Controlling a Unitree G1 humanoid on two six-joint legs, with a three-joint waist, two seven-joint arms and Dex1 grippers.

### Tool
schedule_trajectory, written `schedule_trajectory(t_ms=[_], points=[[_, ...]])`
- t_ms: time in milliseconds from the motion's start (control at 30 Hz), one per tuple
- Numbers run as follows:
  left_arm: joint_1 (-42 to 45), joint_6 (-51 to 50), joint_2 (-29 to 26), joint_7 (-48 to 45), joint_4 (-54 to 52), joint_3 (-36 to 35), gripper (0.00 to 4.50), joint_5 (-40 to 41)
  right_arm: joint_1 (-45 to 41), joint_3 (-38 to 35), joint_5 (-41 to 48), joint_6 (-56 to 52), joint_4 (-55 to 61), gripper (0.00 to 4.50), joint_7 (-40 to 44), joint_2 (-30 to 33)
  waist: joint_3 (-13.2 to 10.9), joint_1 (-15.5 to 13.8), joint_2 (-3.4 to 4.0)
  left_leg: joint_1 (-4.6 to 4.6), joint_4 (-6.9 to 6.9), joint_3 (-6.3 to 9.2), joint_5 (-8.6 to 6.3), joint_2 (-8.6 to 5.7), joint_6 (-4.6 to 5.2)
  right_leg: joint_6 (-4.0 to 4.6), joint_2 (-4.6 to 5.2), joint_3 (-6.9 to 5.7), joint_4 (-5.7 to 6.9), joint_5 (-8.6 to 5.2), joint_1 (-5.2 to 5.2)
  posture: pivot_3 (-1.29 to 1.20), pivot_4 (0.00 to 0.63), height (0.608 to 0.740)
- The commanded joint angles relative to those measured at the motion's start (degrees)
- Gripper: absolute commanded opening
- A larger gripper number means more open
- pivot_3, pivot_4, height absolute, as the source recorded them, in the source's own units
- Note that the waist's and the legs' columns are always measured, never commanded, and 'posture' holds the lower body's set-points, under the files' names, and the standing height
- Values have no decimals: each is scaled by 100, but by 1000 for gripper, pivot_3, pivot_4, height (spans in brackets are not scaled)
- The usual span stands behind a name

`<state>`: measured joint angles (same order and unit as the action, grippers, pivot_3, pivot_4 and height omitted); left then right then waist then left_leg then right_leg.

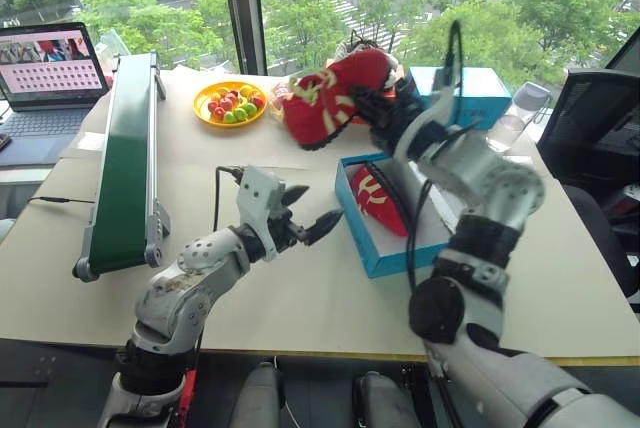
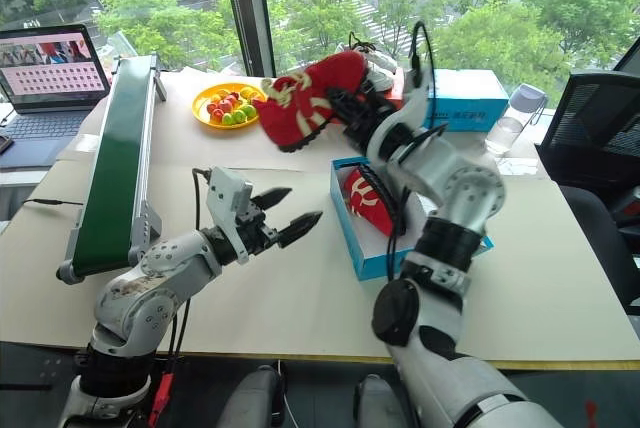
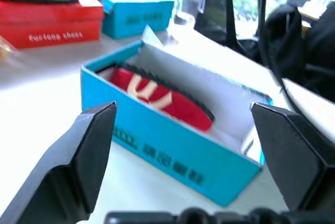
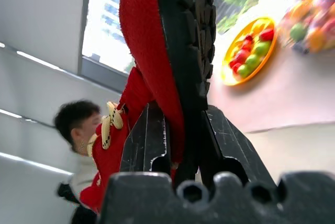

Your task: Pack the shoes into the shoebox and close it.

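Observation:
The teal-blue shoebox [image 1: 384,258] lies open on the table, its white inside [image 3: 209,75] showing. One red shoe [image 3: 157,96] with a pale curved mark lies inside it. My right gripper [image 4: 180,116] is shut on the second red shoe [image 1: 330,93], pinching its dark sole and red side. It holds this shoe in the air beyond the box's far end, the sole facing down and to the right. To the left of the box my left gripper [image 1: 318,204] stands open with nothing between its fingers, pointing at the box's long side.
A green conveyor belt [image 1: 125,163] runs along the table's left side, with a laptop [image 1: 50,73] to the left of its far end. At the back are a yellow plate of fruit [image 1: 230,103], a red shoebox [image 3: 47,22] and a lighter blue box [image 1: 470,93]. A black chair [image 1: 600,138] stands at the right.

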<state>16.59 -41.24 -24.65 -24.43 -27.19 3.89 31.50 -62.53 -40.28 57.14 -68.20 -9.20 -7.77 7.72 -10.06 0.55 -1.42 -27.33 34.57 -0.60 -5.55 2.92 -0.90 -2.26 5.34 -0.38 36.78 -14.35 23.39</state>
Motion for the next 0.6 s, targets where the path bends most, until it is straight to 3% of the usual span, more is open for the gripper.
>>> schedule_trajectory(t_ms=[33,267,467,600], points=[[-173,220,-166,-272,-249,10,4404,-97,-53,1216,-630,-223,50,375,793,1232,-3,8,6,0,-2,-2,-1,0,1,1,1,1,-4,-1,1,0,150,740],[-298,338,-322,-678,-361,163,4404,-156,422,3511,-1345,-846,108,375,2542,2915,-3,62,6,7,-28,-24,-6,1,11,8,-7,42,3,-9,29,0,150,740],[-527,273,-705,-1129,-625,148,4404,-104,698,5180,-2163,-372,71,375,3929,3731,-3,30,6,-1,-25,-67,-6,0,12,-3,-5,84,18,-8,66,0,150,740],[-560,310,-748,-1071,-611,62,4404,-181,556,5790,-2626,45,-30,375,4777,4008,-4,24,6,-1,-25,-85,-7,0,12,-9,-4,99,16,-6,75,0,150,740]])
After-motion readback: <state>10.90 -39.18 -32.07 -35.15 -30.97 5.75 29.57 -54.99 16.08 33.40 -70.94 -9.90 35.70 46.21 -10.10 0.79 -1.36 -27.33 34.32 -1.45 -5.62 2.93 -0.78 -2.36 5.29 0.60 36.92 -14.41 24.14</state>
